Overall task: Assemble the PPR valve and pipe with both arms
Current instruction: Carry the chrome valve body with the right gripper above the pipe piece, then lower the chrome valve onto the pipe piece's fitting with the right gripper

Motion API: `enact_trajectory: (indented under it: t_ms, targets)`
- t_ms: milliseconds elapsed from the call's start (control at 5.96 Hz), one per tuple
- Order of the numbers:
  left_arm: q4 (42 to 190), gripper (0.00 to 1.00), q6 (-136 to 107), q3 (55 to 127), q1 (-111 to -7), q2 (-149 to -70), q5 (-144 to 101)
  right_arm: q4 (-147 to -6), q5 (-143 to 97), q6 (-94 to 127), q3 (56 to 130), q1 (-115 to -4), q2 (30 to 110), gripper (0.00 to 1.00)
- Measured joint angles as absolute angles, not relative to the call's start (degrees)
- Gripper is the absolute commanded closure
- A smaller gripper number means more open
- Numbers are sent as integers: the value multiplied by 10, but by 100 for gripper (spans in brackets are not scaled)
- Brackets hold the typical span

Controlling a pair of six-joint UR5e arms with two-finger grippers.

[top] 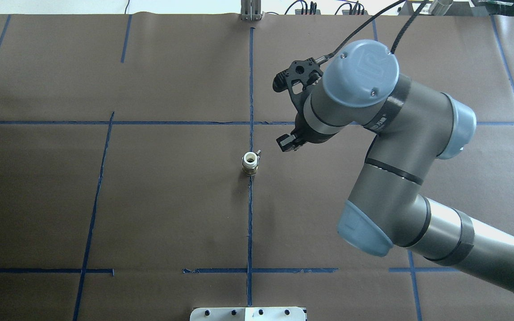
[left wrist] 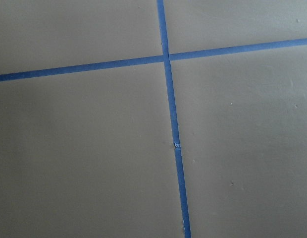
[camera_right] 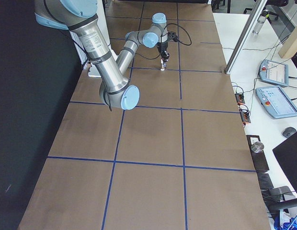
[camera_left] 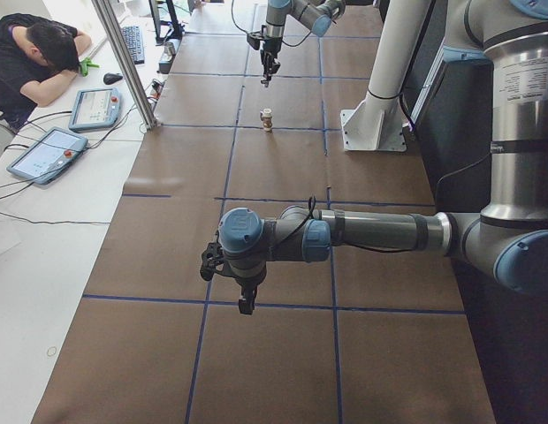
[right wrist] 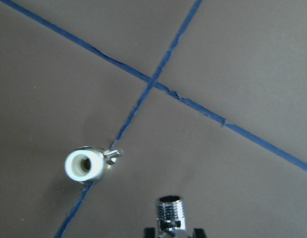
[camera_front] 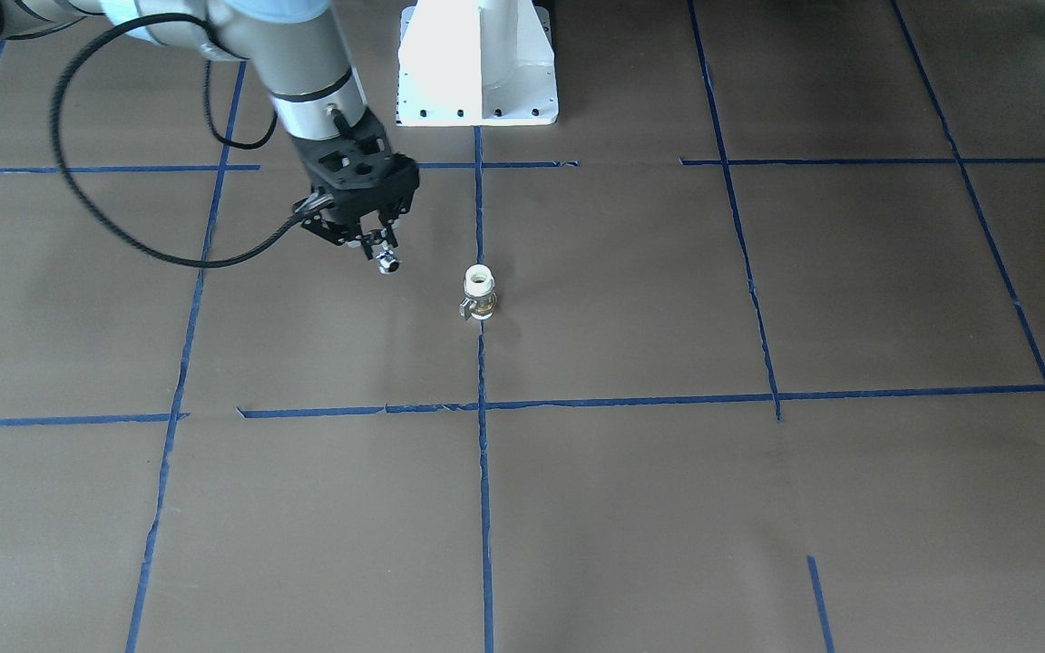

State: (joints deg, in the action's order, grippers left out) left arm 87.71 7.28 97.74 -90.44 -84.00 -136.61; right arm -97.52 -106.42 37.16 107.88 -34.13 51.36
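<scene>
The PPR valve (camera_front: 480, 292) stands upright on the blue centre tape line, white end up and lever to the side; it also shows in the overhead view (top: 250, 162) and the right wrist view (right wrist: 86, 165). My right gripper (camera_front: 382, 254) is shut on the chrome pipe (camera_front: 387, 264) and holds it above the table, a short way beside the valve and apart from it. In the right wrist view the pipe (right wrist: 170, 212) points its threaded end outward. My left gripper (camera_left: 247, 302) hangs over the table far from the valve; I cannot tell if it is open or shut.
The white pedestal (camera_front: 477, 73) stands at the robot's edge of the table, behind the valve. Blue tape lines (left wrist: 168, 109) cross the brown table cover. A person (camera_left: 35, 53) and tablets (camera_left: 49, 155) are at a side desk.
</scene>
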Motion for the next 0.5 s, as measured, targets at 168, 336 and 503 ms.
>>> enact_trajectory:
  t_ms: [168, 336, 503]
  targets:
    - [877, 0, 69, 978, -904, -840, -1366, -997, -1050, 372, 1053, -327, 470, 100]
    - [877, 0, 68, 978, -904, -840, -1367, -1018, -1041, 372, 1012, -319, 422, 100]
    - [877, 0, 68, 979, -904, -840, -1367, -1025, -1037, 373, 975, -313, 389, 100]
